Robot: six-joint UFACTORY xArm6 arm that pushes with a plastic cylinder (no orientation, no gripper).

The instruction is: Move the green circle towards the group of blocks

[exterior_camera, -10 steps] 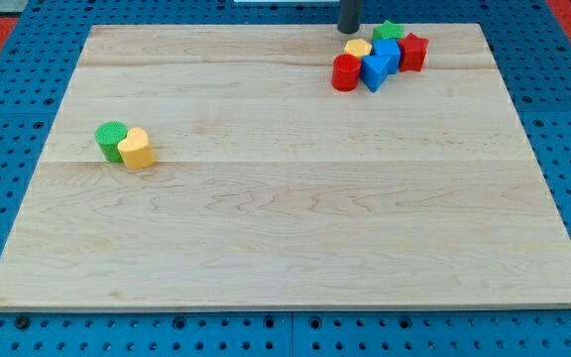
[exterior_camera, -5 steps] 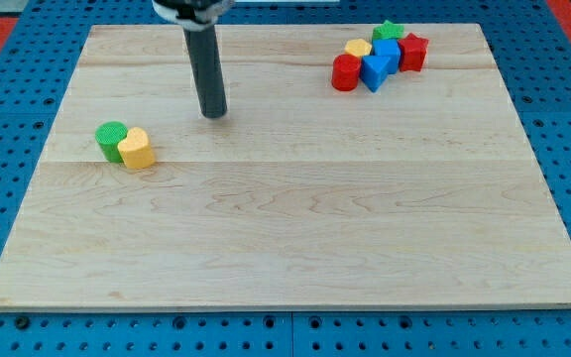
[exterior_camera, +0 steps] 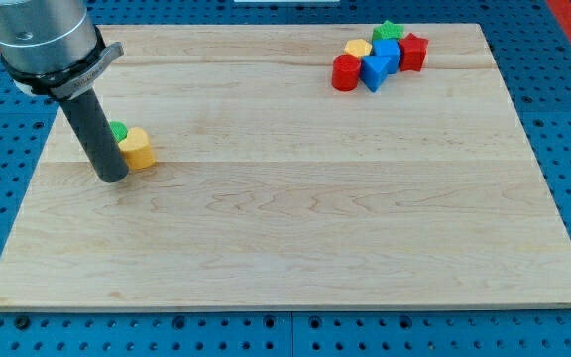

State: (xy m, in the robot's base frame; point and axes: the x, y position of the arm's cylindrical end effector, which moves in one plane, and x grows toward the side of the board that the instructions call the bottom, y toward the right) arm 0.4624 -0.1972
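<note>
Green circle (exterior_camera: 118, 130), mostly hidden behind the rod, touches the yellow block (exterior_camera: 137, 148) far from the group of blocks (exterior_camera: 379, 58) across the table (exterior_camera: 295, 218), with the jawless tool's tip (exterior_camera: 113, 178) below-left, seemingly placed to push it there.

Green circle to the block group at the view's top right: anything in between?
Only the yellow block, touching the green circle; bare board runs on to the group. My tip is below-left.
</note>
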